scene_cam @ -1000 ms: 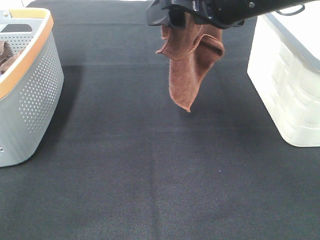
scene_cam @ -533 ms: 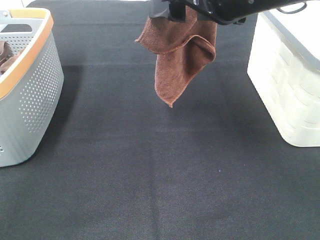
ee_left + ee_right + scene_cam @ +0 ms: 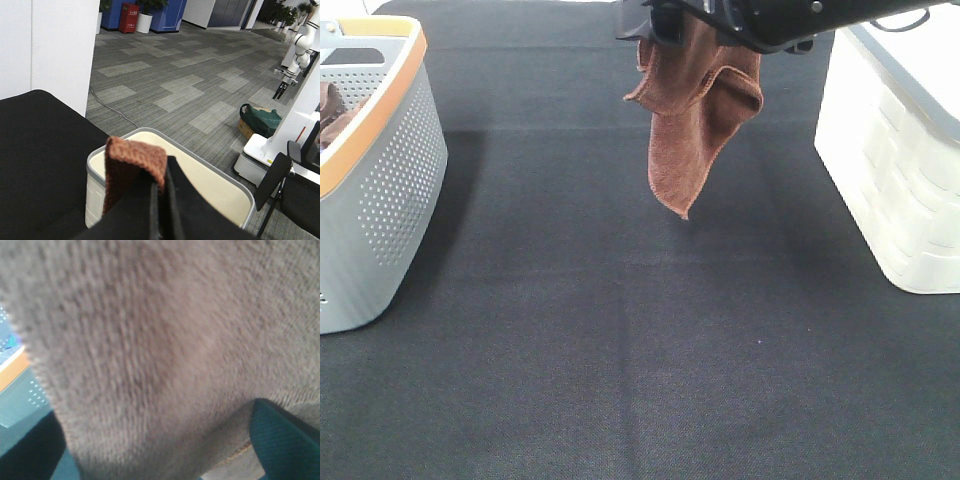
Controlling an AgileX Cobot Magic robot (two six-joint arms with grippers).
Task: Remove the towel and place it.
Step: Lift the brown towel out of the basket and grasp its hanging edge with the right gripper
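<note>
Black woven-fabric tabletop across whole overhead view. White ribbed plastic bin with grey rim at its right side. Grey perforated plastic basket with orange rim at its left side, scrap of brown cloth inside. Black arm hardware along top, extending from bin side; this is the right arm.

Reddish-brown microfibre towel next. Hangs in air from left pincer, long axis vertical, lower corner pointing down, well apart from tabletop, between the two containers and nearer bin.

Left pincer: pressed together on a folded upper edge of towel, rest of cloth straight below the grip. Right pincer: spread wide, jaws hidden, its wrist view filled with towel pile, contact not tellable.

Judged next: right pincer closing on towel, left arm still holding it. Nothing seen between hanging corner and tabletop; bin wall the nearest obstacle.
</note>
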